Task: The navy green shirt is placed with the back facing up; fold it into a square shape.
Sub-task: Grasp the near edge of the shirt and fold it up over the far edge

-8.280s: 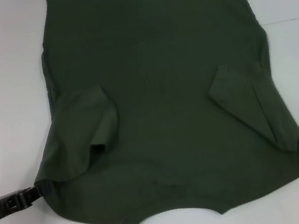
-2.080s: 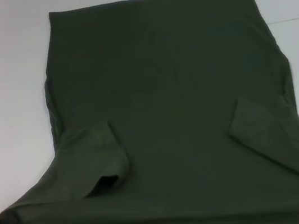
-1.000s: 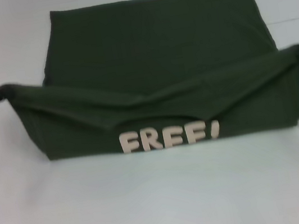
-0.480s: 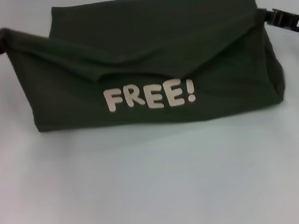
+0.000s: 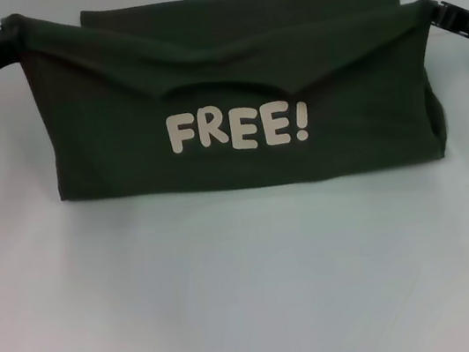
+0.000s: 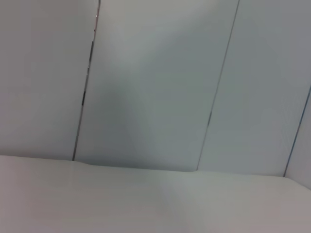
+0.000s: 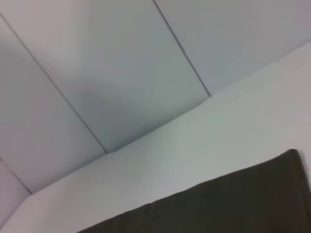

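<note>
pale white table [image 5: 254,298], pale panelled wall [image 6: 155,82] behind. shirt [image 5: 241,130] folded over across the far part of the table, white "free!" lettering [image 5: 237,128] seen only from the head; right wrist catches just a dark cloth edge [image 7: 218,206], left wrist none. left gripper [image 5: 8,33] and right gripper [image 5: 428,11] pinching the raised upper corners, one at each end.

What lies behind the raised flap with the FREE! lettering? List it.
Behind the flap, held up by the left claw and right claw, only the navy green shirt's far hem strip shows. Everything lower is covered.
</note>
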